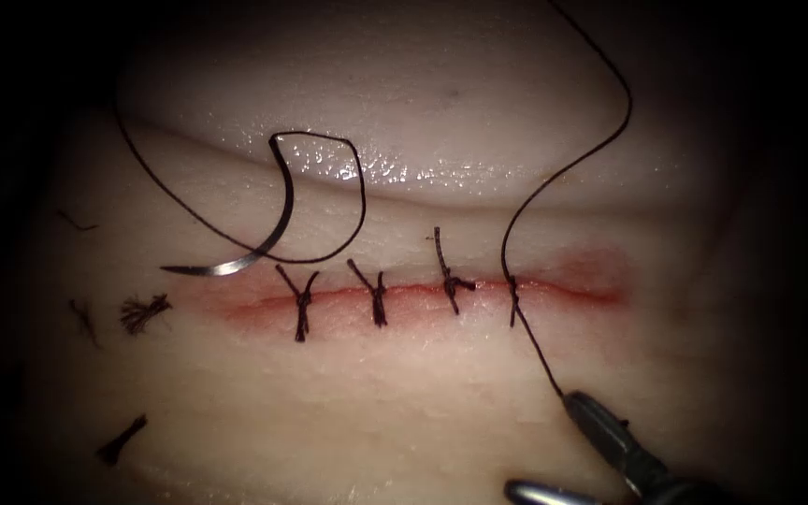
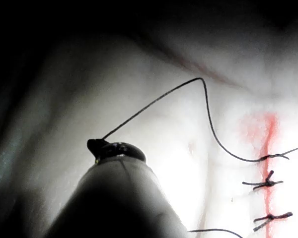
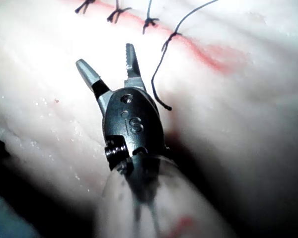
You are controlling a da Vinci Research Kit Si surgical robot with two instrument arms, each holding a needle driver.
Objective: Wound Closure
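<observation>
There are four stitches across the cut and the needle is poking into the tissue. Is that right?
Not quite. The endoscope view shows the needle lying loose on the tissue, above the cut's left end. Four stitches is right. The left tool holds thread; the right tool's open jaws hold nothing.

1. Your needle [image 1: 284,215] lies loose on the tissue [image 1: 479,84], up and left of the cut [image 1: 423,290], not in the tissue and held by no tool.
2. Three tied stitches [image 1: 378,297] cross the cut.
3. Your thread [image 1: 516,215] passes through the cut right of them; its short end lies below the cut.
4. Your left tool [image 2: 97,146] grips the thread's long part.
5. Your right tool [image 3: 107,64] is spread and holds nothing.
</observation>
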